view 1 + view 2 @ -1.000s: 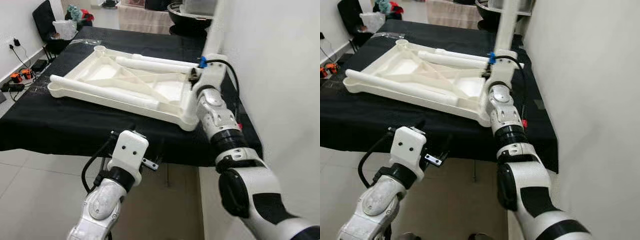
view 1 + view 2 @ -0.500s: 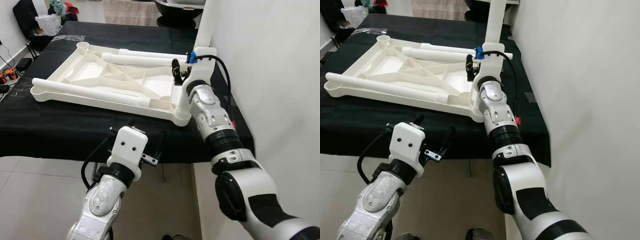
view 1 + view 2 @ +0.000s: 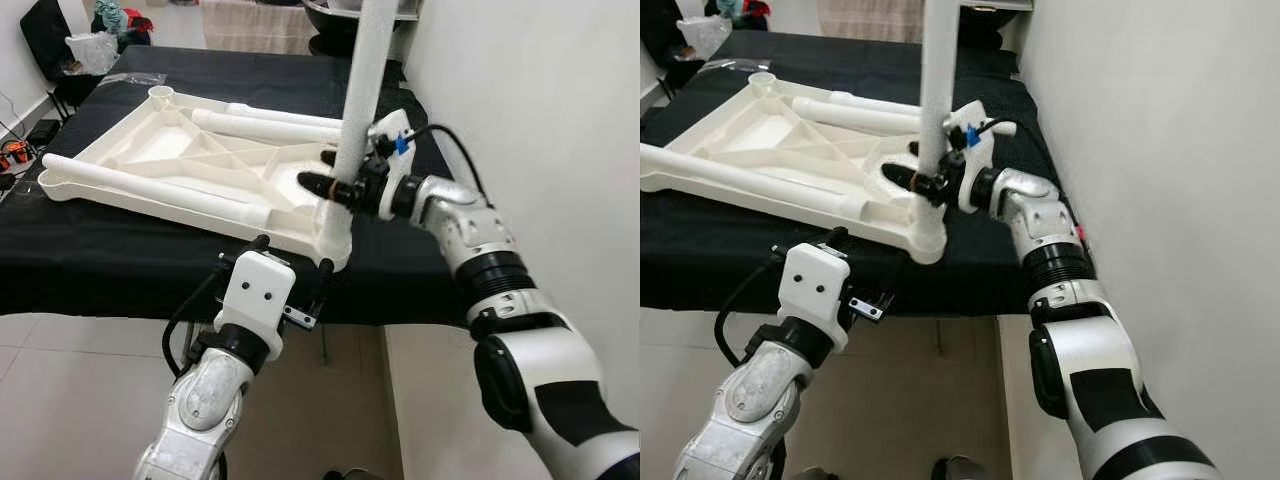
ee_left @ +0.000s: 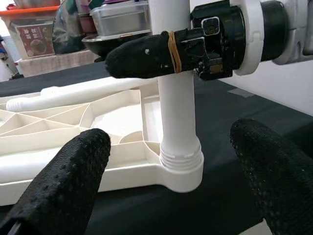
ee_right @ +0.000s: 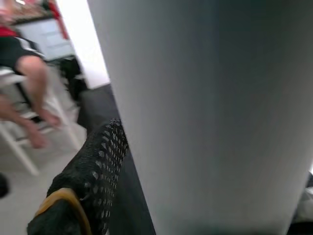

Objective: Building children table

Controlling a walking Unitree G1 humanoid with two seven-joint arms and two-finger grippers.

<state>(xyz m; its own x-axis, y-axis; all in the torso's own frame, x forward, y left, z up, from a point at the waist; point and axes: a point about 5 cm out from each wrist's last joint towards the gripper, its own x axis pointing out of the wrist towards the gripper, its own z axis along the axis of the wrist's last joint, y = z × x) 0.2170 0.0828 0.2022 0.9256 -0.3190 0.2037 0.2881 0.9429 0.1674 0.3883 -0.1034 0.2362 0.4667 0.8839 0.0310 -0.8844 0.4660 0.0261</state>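
A white children's tabletop [image 3: 190, 165] lies upside down on the black-covered table [image 3: 120, 250]. One white leg [image 3: 358, 90] stands upright in the socket at the tabletop's near right corner [image 4: 180, 169]. My right gripper [image 3: 335, 185] reaches in from the right and is shut on that leg a little above the socket; one finger [image 5: 93, 166] with a yellow band presses against it. Just below the table's front edge, my left gripper [image 3: 293, 258] is open, its fingers [image 4: 73, 171] spread wide to either side of the socket without touching it. Three more legs [image 3: 270, 125] lie inside the tabletop.
A white wall [image 3: 520, 100] runs close along the right. A black chair with bags [image 3: 70, 50] stands at the far left, with cables on the floor [image 3: 15, 150]. A dark bowl [image 3: 330, 15] sits at the table's far end. A seated person's legs [image 5: 29, 78] are behind.
The camera has shifted. My right arm swung out to the right and its gripper closed on the upright leg low down. My left gripper rose slightly toward the table edge.
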